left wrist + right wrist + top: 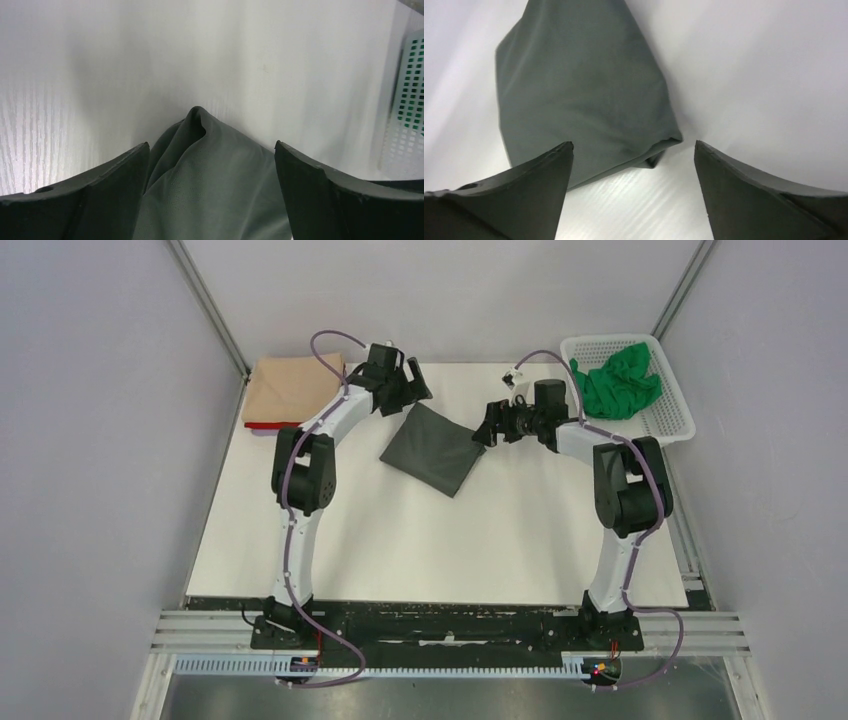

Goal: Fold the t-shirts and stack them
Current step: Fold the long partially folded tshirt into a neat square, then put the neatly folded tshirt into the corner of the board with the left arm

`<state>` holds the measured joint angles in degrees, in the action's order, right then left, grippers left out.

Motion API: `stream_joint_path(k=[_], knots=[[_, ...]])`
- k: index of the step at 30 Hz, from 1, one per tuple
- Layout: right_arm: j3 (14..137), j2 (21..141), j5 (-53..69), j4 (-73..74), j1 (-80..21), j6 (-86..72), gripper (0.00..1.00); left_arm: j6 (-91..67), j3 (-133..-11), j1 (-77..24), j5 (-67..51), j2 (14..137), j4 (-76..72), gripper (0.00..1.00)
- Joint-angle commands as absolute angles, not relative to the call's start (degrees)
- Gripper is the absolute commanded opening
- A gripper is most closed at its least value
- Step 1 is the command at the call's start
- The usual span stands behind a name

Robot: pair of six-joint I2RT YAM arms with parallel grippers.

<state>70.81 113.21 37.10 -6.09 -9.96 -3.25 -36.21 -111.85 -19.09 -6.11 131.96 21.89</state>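
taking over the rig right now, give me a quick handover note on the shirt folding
Left tool: open, over the far corner of the grey shirt, not gripping.
Right tool: open, at that shirt's right corner, not gripping.
Where: grey shirt lies folded mid-table; tan shirt folded on a red shirt at the far left; green shirt crumpled in the basket.
Done: tan, red and grey look folded; two stacked.
To do: grey onto the stack, then fold and stack the green.

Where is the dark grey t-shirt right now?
In the top view, the dark grey t-shirt lies folded near centre, between the left gripper and the right gripper.
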Motion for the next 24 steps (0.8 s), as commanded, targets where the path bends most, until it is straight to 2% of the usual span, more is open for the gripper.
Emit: stream_joint_path(k=[1, 6, 11, 15, 20, 24], knots=[[76.61, 111.7, 33.4, -0.58, -9.32, -0.61, 0.98, -36.84, -117.79, -18.83, -8.21, 131.06, 23.74, 1.0], [71.33, 105.54, 34.14, -2.05, -10.15, -2.21, 0.98, -37.27, -114.02, -19.96, -11.12, 126.4, 24.26, 1.0], [69.89, 105.77, 40.75, -6.76, -13.97, -5.43, 0.98, -36.84, -111.6, -21.54, -12.37, 125.54, 21.88, 1.0], [73.7, 110.56, 41.48, -7.76, -15.38, -6.64, 0.98, -36.16, -116.01, -21.33, -14.76, 131.95, 21.09, 1.0], [79.63, 120.02, 39.75, -7.65, -15.39, -9.67, 0.98, -36.75, -127.73, -19.66, -16.37, 142.83, 28.01, 1.0], [80.84, 125.93, 38.04, -6.69, -15.38, -11.12, 0.98, -38.03, -125.24, -19.12, -17.13, 144.76, 28.39, 1.0]])
